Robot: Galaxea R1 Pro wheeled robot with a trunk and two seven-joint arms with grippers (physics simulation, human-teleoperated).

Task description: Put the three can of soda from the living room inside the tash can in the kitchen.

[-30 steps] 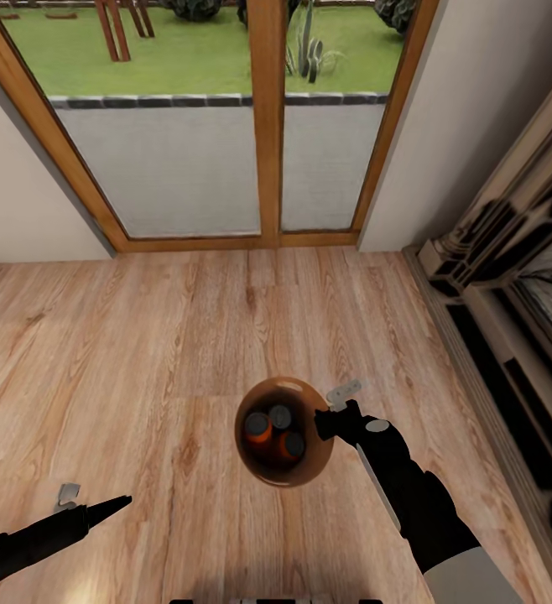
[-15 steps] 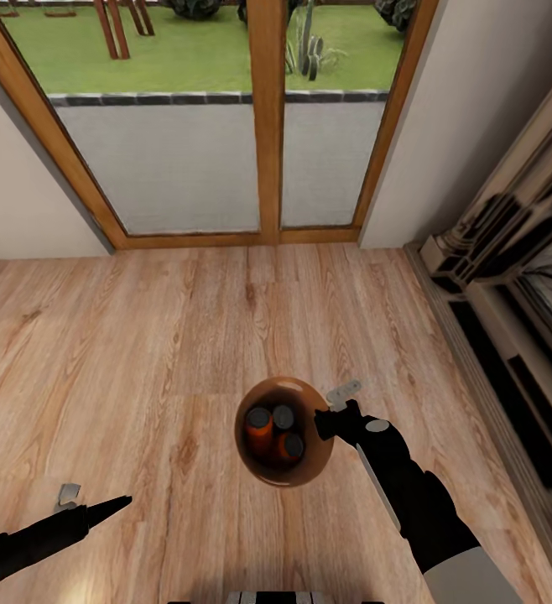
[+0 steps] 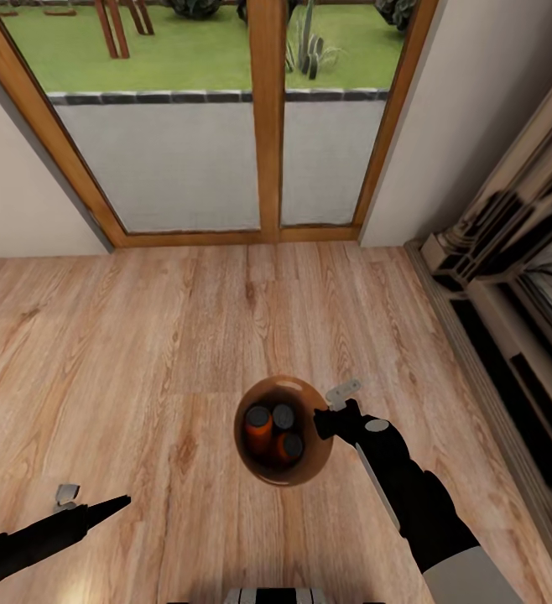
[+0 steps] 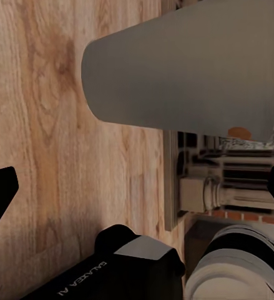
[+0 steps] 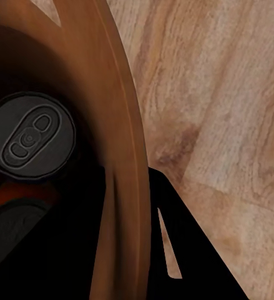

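The tash can (image 3: 284,387), coppery-brown inside, hangs above the wood floor of the living room. My right gripper (image 3: 328,410) is shut on its rim at the right side. Inside it stand the three can of soda, orange with grey tops (image 3: 257,418) (image 3: 283,413) (image 3: 292,443). The right wrist view looks along the rim (image 5: 121,144), with one can top (image 5: 30,134) close by and another can (image 5: 18,231) below it. My left gripper (image 3: 96,497) is open and holds nothing, low at the left, well apart from the bin. Its wrist view shows the bin's grey outside (image 4: 186,69).
Wood-framed glass doors (image 3: 263,117) face me, with lawn beyond them. A fireplace surround (image 3: 511,277) runs along the right wall. White walls flank the doors. Light plank floor (image 3: 142,352) stretches to the left and ahead.
The whole picture has shifted slightly, so the camera moved. The cans have slid a little inside the bin. Both grippers keep their poses.
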